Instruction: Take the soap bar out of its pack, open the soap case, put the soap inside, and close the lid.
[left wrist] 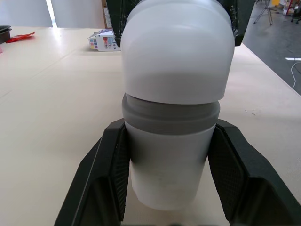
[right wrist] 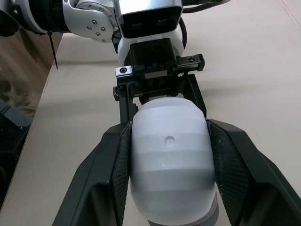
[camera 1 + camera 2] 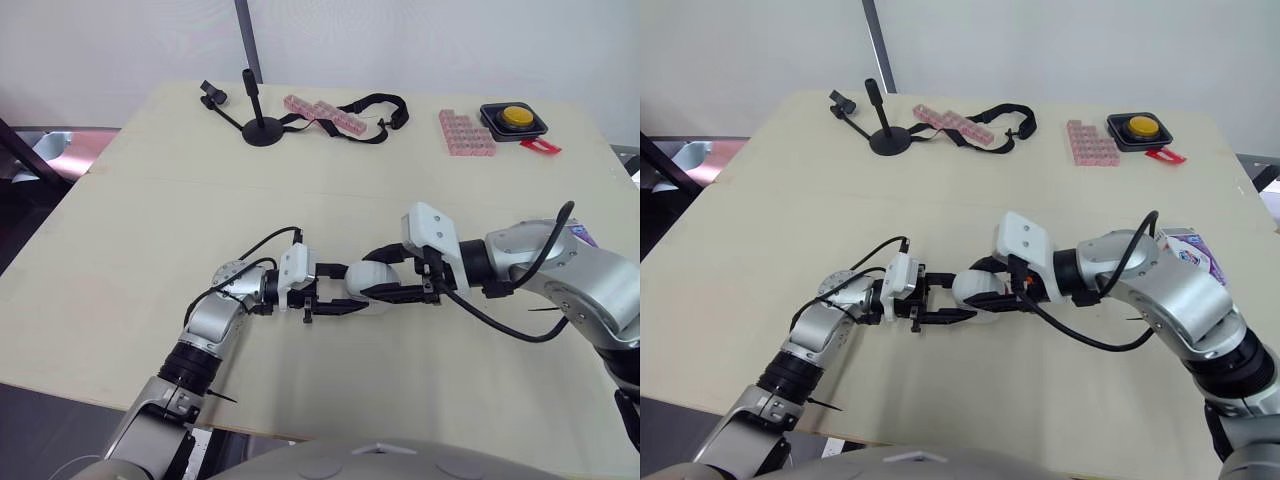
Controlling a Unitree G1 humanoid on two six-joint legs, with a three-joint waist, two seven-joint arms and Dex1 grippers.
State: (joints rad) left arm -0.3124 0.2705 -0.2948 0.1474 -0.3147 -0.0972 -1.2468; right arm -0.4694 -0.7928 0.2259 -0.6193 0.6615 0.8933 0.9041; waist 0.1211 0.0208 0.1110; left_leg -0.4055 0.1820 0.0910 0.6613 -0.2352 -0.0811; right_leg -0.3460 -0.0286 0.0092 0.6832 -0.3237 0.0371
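Soap case (image 3: pixel 372 282), white, lid on, held above table (image 3: pixel 150 200) centre. Left gripper (image 1: pixel 170 141): clamped on base end from 9 o'clock. Right gripper (image 2: pixel 168 129): clamped on domed lid end from 3 o'clock. Soap pack (image 3: pixel 1195 256): 3 o'clock, table edge.

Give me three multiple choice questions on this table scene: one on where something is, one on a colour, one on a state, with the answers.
1. Where on the pale beige table is the yellow push button in its black housing?
A) near the far right corner
B) at the near left edge
C) between the claws

2. What colour is the band round the middle of the white oval plastic soap case?
A) red
B) green
C) grey

3. How is the soap case held?
A) lying free on the table
B) by the left claw and the right claw, one at each end
C) by a person's hand

Answers: 1 A, the button sits far back on the right. 2 C, a grey ring shows under the lid. 3 B, both claws' fingers press its sides.
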